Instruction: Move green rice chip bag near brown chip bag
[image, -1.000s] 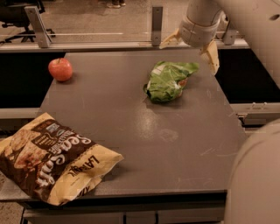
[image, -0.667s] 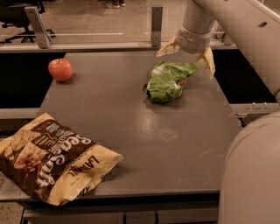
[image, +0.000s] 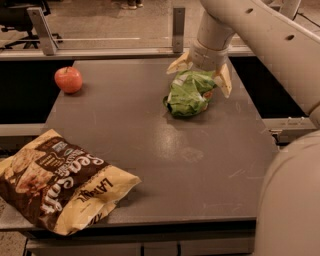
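Since earlier, the hand (image: 201, 75) has dropped over green rice chip bag (image: 189, 94), 1 o'clock on worktop (image: 150, 150); fingers spread wide, straddling it. Judged light, soft, slippery foil: pinch crumpled middle. Target brown chip bag (image: 55, 180) at 8 o'clock.

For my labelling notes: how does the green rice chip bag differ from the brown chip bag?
The green rice chip bag is small and crumpled; the brown chip bag is large and puffy. The green one lies far right under the open end effector; the brown one lies near left, untouched, overhanging the table edge. Both are snack bags.
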